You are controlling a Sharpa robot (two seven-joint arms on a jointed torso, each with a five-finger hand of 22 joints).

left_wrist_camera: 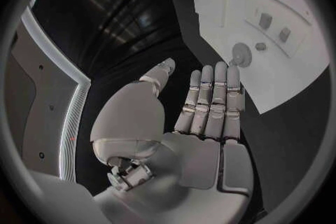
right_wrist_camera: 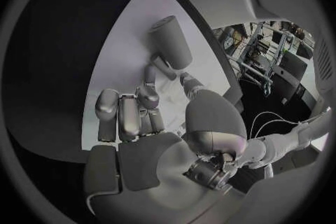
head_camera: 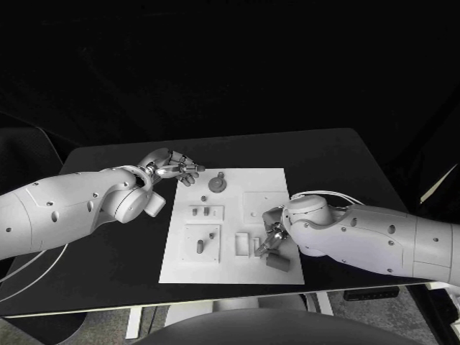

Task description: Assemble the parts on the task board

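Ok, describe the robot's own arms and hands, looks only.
Both arms are smooth white rounded shells with small dark holes. The left hand and right hand are silver metal with segmented fingers. Thin white cables loop at the right wrist and trail beneath the left arm.

White task board (head_camera: 253,181) mid-table; grey parts (head_camera: 218,182) seemingly seated in it

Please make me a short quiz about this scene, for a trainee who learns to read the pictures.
1. True or false: the left hand holds a part.
2. Which hand is next to the grey block at the near right corner of the task board? A: left hand. B: right hand.
3. Fill the gap: the round part lies nearer the ___ hand.
Key: 1 false; 2 B; 3 left.
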